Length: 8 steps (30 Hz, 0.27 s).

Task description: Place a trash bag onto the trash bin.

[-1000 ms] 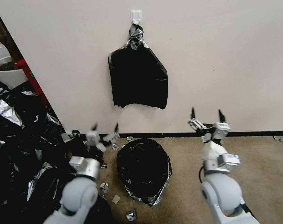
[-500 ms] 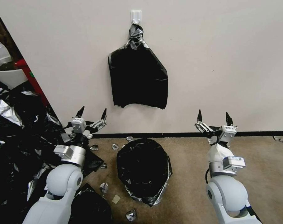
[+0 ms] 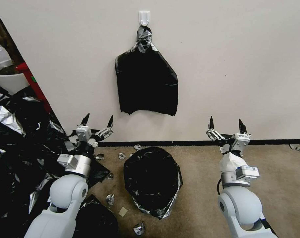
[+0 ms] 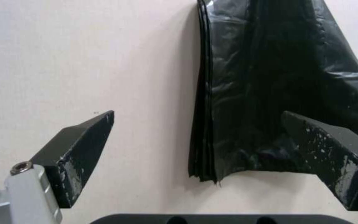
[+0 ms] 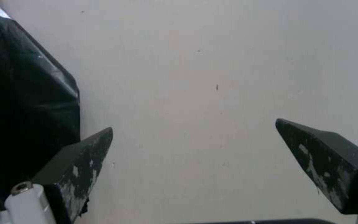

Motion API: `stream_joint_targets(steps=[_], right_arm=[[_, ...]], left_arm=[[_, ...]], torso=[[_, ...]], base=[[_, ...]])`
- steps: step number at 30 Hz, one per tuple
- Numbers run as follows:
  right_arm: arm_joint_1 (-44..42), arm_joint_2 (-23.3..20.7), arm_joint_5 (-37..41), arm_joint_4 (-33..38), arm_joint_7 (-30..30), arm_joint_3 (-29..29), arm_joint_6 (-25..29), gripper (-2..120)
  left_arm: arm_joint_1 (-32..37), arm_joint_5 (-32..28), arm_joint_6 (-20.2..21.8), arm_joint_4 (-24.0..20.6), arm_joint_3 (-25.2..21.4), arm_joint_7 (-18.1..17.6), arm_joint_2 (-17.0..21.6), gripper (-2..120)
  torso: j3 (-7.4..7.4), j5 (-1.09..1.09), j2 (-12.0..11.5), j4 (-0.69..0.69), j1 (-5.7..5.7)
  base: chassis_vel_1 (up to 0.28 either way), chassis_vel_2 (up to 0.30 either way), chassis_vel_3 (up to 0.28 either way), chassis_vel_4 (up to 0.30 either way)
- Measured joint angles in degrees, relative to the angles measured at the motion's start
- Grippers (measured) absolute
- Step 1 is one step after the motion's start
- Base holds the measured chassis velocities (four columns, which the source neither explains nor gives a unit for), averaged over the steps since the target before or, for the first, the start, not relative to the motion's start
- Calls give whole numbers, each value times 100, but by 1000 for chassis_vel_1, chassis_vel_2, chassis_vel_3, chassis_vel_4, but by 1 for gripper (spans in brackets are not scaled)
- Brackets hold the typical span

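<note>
on the floor, trash bag [image 3: 152, 180] between open, raised left gripper [image 3: 97, 119] and right gripper [image 3: 226, 124].

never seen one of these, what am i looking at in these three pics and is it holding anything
This is a two-armed wheeled robot. The wide picture comes from a camera on its head, looking down at the floor in front of a wall. The other two come from cameras on its wrists, so the black wedges there are its own fingertips.

The left gripper and right gripper are both raised, open and empty. On the carpet between them stands the trash bin, with a black trash bag covering it. A stack of bags hangs from a wall hook. Plastic scraps are heaped on the robot's left.
</note>
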Motion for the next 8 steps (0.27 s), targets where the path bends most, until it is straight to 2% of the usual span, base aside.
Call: stream_joint_targets(steps=[8], right_arm=[[2,-3,2,0,2,-2,-3,100]], left_arm=[[1,-3,4,0,4,-8,-1,100]], torso=[[0,0,0,0,0]], base=[[0,0,0,0]])
